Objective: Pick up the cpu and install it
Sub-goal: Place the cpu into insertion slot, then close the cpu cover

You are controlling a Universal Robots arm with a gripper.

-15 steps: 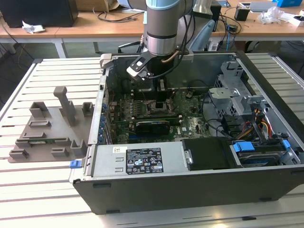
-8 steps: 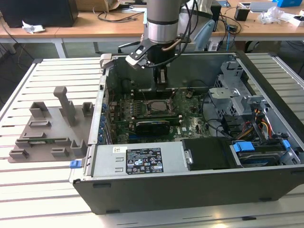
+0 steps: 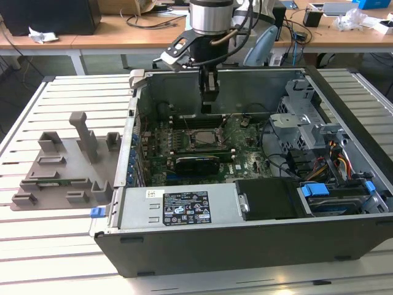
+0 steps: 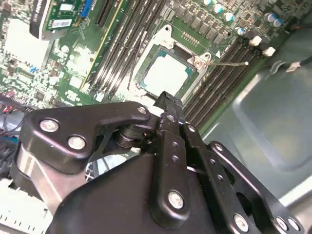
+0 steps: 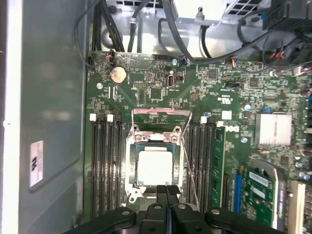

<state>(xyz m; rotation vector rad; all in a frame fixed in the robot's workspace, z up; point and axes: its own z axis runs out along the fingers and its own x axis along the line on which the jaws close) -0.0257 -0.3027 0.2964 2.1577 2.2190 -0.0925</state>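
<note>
- The gripper [image 5: 167,190] hangs over the open computer case [image 3: 245,239]. Its two fingers are pressed together tip to tip, with nothing between them.
- The cpu [image 5: 155,168] lies flat inside the socket [image 5: 156,165] on the motherboard [image 5: 146,92], roughly in the middle of the case. It looks square to the frame, with its silvery top facing up.
- In the exterior view the fingertips seem to be above the socket and clear of it, not touching.
- The load plate [image 5: 161,117] stands flipped open, and the thin retention levers are unlatched beside the socket. To my eye the chip is placed but not clamped.
- Risk: nothing holds the chip down, so a nudge from the closed fingertips could shift or tilt it in the frame. Pressure on a skewed chip could damage the contacts beneath.
- Risk: a lever wire runs close by the fingers, so a sideways drift could catch and bend it.
- Risk: the arm works between the case walls, and a wide swing could strike the rim or the cables.
- Count: one cpu, one socket, one load plate, two levers and one gripper. There are two banks of memory slots, one on each side of the socket.
- Also one grey tray [image 3: 61,178] on the table [image 3: 61,98], at the exterior view's left of the case.
</note>
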